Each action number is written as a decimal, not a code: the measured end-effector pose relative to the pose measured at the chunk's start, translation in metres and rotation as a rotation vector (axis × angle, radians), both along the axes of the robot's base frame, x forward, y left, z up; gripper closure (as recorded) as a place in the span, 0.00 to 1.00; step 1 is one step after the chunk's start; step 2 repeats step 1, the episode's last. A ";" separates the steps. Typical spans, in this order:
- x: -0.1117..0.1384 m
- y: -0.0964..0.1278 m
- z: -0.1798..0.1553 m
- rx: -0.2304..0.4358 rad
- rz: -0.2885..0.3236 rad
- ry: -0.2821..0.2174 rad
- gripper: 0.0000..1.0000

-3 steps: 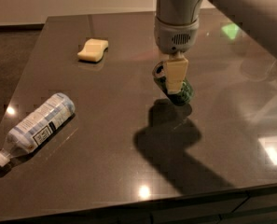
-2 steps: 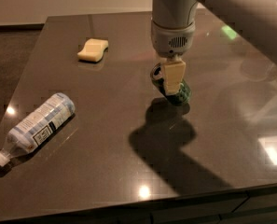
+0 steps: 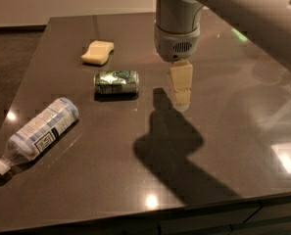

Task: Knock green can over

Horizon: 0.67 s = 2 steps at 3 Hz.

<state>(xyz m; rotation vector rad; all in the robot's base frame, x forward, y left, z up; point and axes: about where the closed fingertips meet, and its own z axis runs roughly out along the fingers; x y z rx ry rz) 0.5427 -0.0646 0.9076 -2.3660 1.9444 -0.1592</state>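
Note:
The green can [image 3: 116,82] lies on its side on the dark table [image 3: 223,131], its long axis running left to right, with pale lettering on its side. My gripper [image 3: 181,84] hangs straight down from the grey wrist [image 3: 178,31], to the right of the can and clear of it by about a can's length. Its tips are well above the tabletop, with their reflection below. Nothing is in the gripper.
A clear plastic bottle [image 3: 39,129] with a blue-white label lies on its side at the front left. A yellow sponge [image 3: 97,52] lies behind the can. The arm's shadow falls across the table's front middle. The table's front edge runs along the bottom.
The can was held above the table between my gripper's tips before. Now it lies on its side, well to the left of the gripper. The gripper has stayed almost where it was.

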 end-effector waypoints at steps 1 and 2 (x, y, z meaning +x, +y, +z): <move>0.000 0.000 0.000 0.000 0.000 0.000 0.00; 0.000 0.000 0.000 0.000 0.000 0.000 0.00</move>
